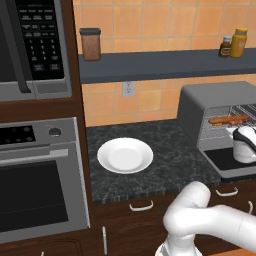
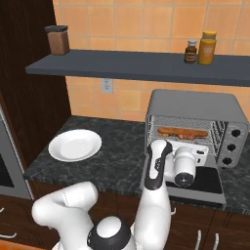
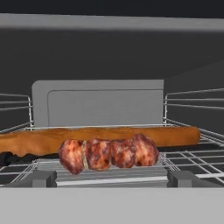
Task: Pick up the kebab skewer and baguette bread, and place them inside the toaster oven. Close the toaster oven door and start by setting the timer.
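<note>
skewer (image 3: 108, 154) and baguette (image 3: 100, 137) rest on the oven rack (image 3: 192, 155). gripper (image 3: 111, 178) fingers apart, empty. door (image 2: 207, 181) is rigid, hinged; push its handle edge upward.

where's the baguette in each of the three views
Left base view: baguette bread at the far right, on the rack inside the open toaster oven.
Right base view: right of centre, on the rack, above the white hand.
Hand view: across the middle, behind the kebab skewer.
Shared landmark: the toaster oven's wire rack.
</note>
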